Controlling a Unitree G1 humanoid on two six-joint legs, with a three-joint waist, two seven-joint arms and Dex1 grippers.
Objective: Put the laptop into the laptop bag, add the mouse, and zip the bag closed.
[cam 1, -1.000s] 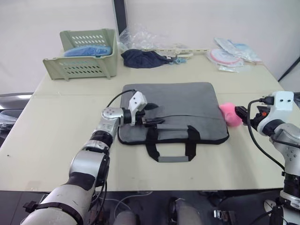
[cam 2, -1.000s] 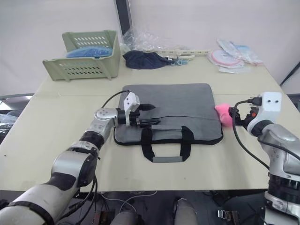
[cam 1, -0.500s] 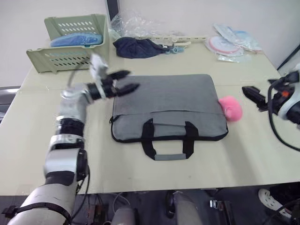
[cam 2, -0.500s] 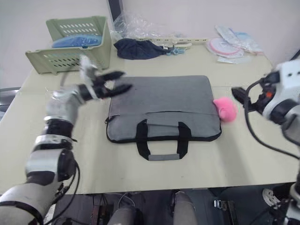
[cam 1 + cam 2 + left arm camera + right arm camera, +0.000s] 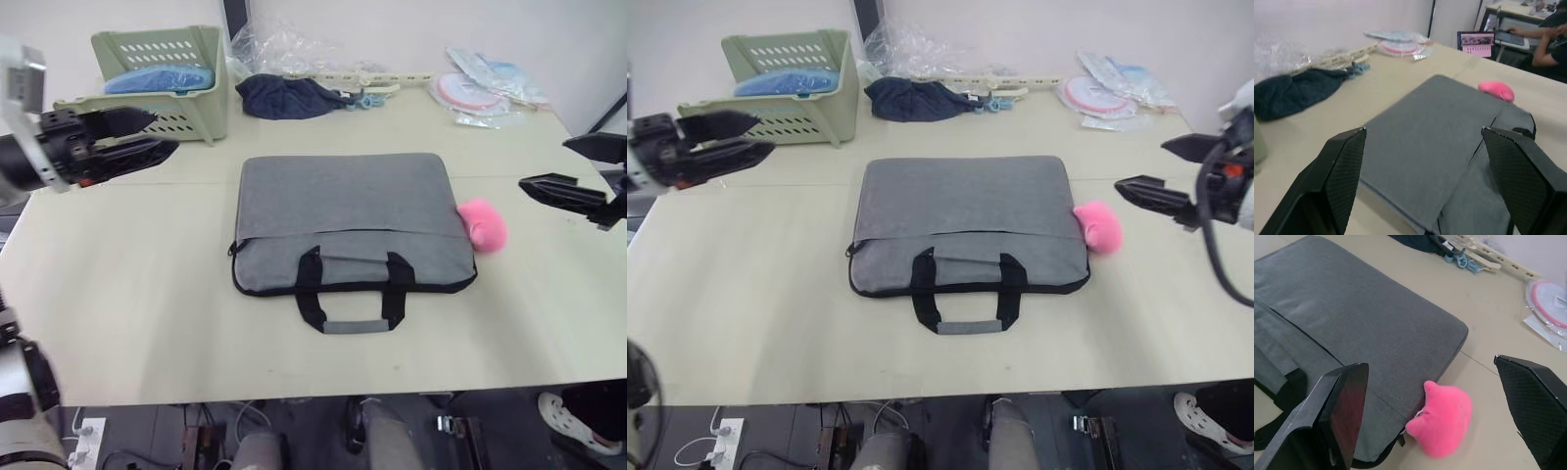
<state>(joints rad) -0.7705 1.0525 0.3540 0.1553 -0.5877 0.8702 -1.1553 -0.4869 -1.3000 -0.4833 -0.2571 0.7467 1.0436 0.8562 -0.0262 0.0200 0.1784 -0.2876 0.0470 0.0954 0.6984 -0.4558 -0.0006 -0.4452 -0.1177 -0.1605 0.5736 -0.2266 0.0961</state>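
The grey laptop bag (image 5: 343,211) lies flat in the middle of the table, its black handles (image 5: 353,294) toward me. The laptop and the mouse are hidden or out of view. My left gripper (image 5: 167,130) hangs open above the table's left side, well clear of the bag and near the basket. My right gripper (image 5: 544,163) is open at the right edge, a short way right of the pink plush toy (image 5: 482,225), which touches the bag's right side. In the left wrist view, the left gripper (image 5: 1422,129) points at the bag (image 5: 1435,142) between wide-apart fingers.
A green basket (image 5: 162,78) holding something blue stands at the back left. A dark blue cloth (image 5: 289,98), clear plastic wrap and round pink packets (image 5: 470,93) lie along the far edge. A person (image 5: 1547,44) sits at a desk far behind.
My left gripper has left the bag's front and swung up and out to the far left. My right gripper has drawn back to the right, away from the pink toy. The camera has also shifted.
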